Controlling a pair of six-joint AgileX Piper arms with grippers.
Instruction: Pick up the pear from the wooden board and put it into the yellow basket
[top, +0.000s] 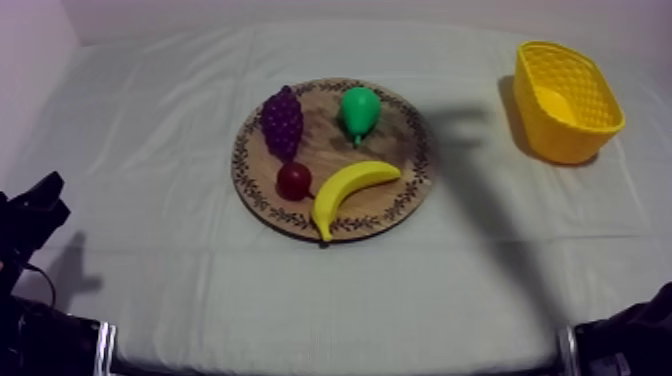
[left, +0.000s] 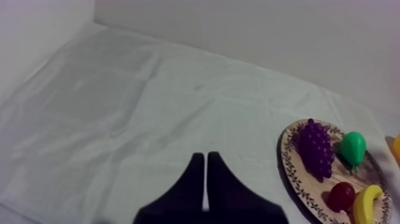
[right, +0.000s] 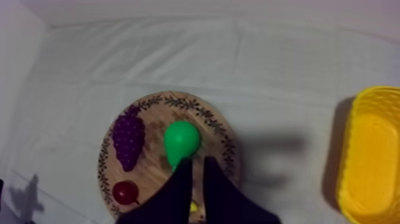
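The green pear (top: 360, 111) lies on the far right part of the round wooden board (top: 400, 200), beside the purple grapes (top: 282, 120). The yellow basket (top: 585, 125) stands at the far right of the table, with nothing in it. In the right wrist view my right gripper (right: 197, 162) hangs above the board's near side, its fingers a little apart with nothing between them, just short of the pear (right: 181, 140). My left gripper (left: 205, 156) rests low at the left, its fingers together as a narrow wedge over bare cloth.
A banana (top: 350, 190) and a small red fruit (top: 293, 180) lie on the board's front half. Bare cloth lies between board and basket (right: 372, 161). The right arm's black base (top: 625, 340) sits at the lower right edge.
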